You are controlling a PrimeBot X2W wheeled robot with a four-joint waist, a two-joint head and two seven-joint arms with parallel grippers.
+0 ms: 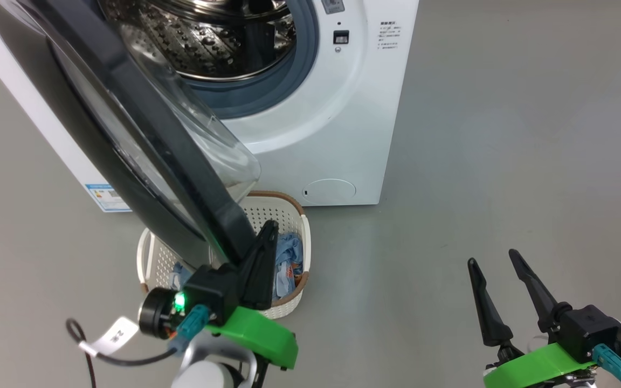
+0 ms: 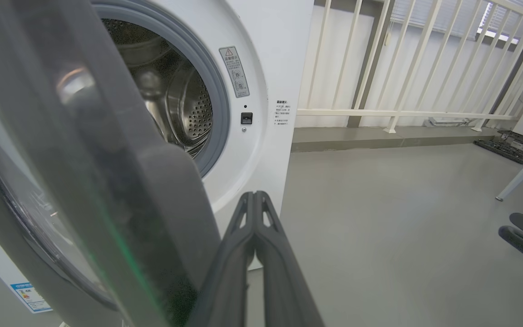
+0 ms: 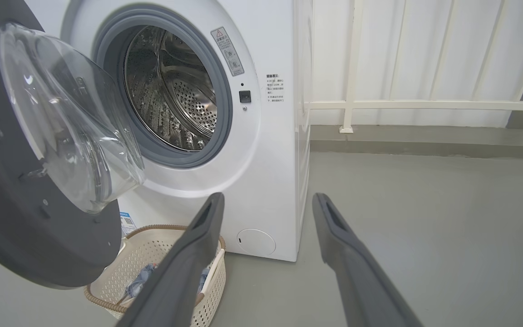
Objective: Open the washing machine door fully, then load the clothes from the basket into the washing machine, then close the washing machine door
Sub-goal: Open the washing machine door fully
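Here the whole matter is which side of the door (image 1: 143, 108) the left gripper (image 1: 270, 226) sits on. Its two fingers are pressed together with nothing between them, and they lie on the drum side of the door's free edge, just beside it; contact looks likely, but I cannot tell for sure. The fingers point toward the washing machine (image 1: 343, 134), roughly along the door's lower rim. The door stands partway out, swung toward the robot's left, with its glass bowl facing the drum (image 1: 208, 43). Opening it fully therefore probably calls for a sideways push to the left, away from the opening, with the fingers as a flat pusher.

The basket (image 1: 295, 207) sits on the floor under the door's edge, right before the machine, with the clothes (image 1: 289, 256) inside it, below the left fingers. The right gripper (image 1: 492, 257) hovers with its fingers spread, holding nothing, well apart to the right, so the left arm is plainly the nearer one.
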